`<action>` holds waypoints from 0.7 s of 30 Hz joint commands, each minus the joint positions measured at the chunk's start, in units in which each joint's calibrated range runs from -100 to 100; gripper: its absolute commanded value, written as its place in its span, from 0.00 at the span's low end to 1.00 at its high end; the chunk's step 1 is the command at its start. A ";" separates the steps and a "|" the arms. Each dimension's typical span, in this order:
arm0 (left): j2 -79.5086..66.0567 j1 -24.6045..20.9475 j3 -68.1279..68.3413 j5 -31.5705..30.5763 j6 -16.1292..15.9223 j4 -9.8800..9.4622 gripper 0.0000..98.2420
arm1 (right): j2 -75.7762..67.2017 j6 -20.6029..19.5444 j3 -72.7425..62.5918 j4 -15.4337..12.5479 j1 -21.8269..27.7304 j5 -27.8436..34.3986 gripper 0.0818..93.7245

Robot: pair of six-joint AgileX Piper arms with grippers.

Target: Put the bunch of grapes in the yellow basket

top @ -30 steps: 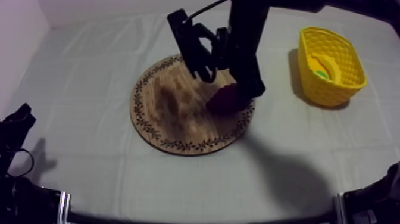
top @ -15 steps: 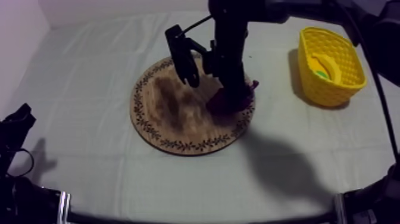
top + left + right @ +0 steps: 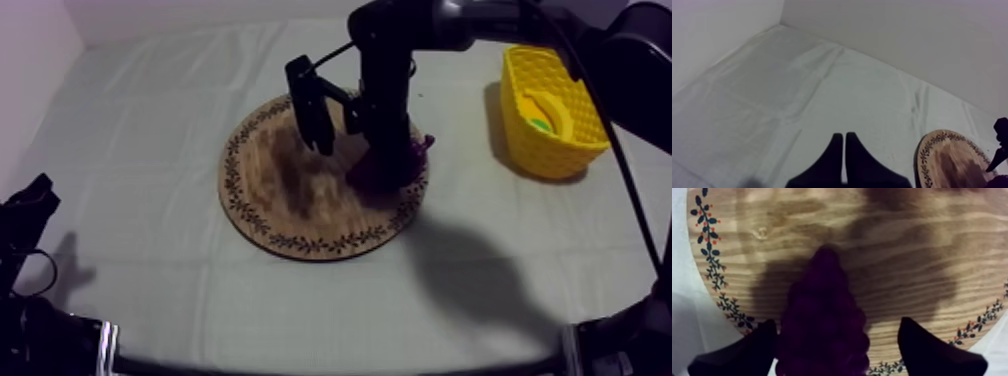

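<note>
Lowered since a second ago, the right end effector [image 3: 837,338] is held open around the grapes [image 3: 822,318], at three o'clock on the board [image 3: 907,253]. It should be closed gently.

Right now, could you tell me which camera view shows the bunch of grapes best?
The right wrist view: the bunch of grapes lies on the wooden board between the right gripper's open fingers. In the top view the right arm hides most of it. The left wrist view is too far off to tell it.
</note>
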 commanded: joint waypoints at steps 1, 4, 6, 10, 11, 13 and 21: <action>0.03 -0.01 0.04 0.03 0.00 0.01 0.00 | 0.03 -0.04 0.48 0.05 0.07 0.02 0.65; 0.03 -0.01 0.04 0.03 0.00 0.01 0.00 | -0.08 -0.08 1.35 0.16 0.17 -0.33 0.58; 0.03 -0.01 0.04 0.03 0.00 0.01 0.00 | -0.21 -0.09 1.91 0.11 0.26 -0.52 0.54; 0.03 -0.01 0.04 0.03 0.00 0.01 0.00 | -0.81 0.00 3.09 0.02 0.38 -1.14 0.45; 0.03 -0.01 0.04 0.03 0.00 0.01 0.00 | -1.04 0.02 3.36 0.02 0.40 -1.31 0.43; 0.03 -0.01 0.04 0.03 0.00 0.01 0.00 | -1.67 0.02 3.79 0.02 0.43 -1.59 0.41; 0.03 -0.01 0.04 0.03 0.00 0.01 0.00 | -6.44 0.09 3.40 0.01 1.07 -1.58 0.40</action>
